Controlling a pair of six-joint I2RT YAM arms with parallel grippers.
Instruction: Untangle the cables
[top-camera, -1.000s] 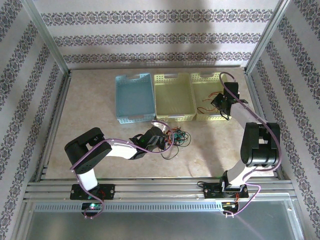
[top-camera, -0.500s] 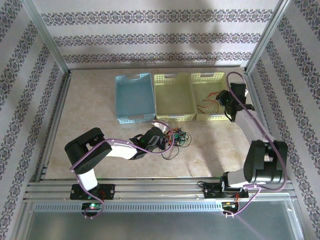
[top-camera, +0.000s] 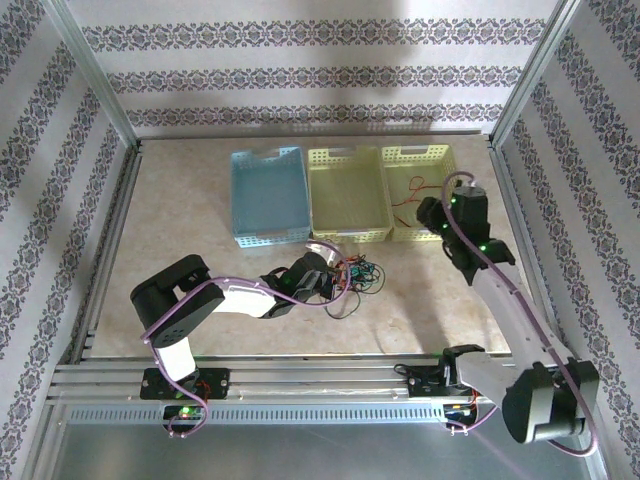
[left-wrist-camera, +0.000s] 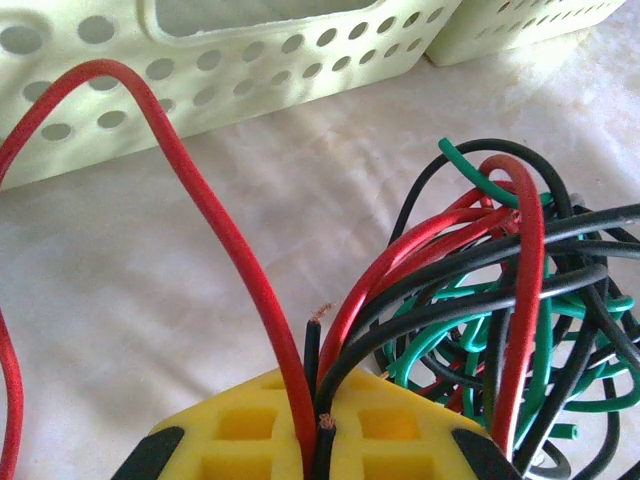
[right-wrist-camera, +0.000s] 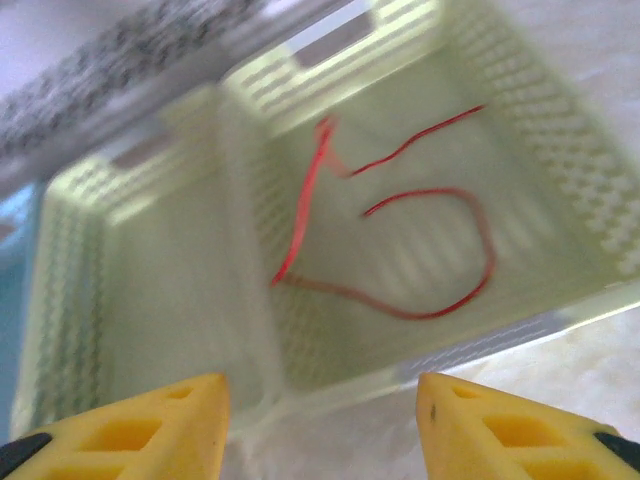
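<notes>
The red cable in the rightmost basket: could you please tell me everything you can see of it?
The red cable is a thin, flexible wire. It lies loose on the floor of the pale yellow perforated basket, curled in an open loop with strands trailing toward the far wall. The blur hides whether it is one piece or two. Nothing grips it. The open right gripper hovers before the basket.

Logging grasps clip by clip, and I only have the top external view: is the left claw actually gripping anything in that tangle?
Observer: Yes. The left wrist view shows the left claw shut on the cables: a red and a black strand run into the seam between its fingers.
Operator: Is the right claw carrying anything?
Observer: No. Its wrist view shows the right claw open and empty, facing into the right yellow basket, where a red cable lies.
</notes>
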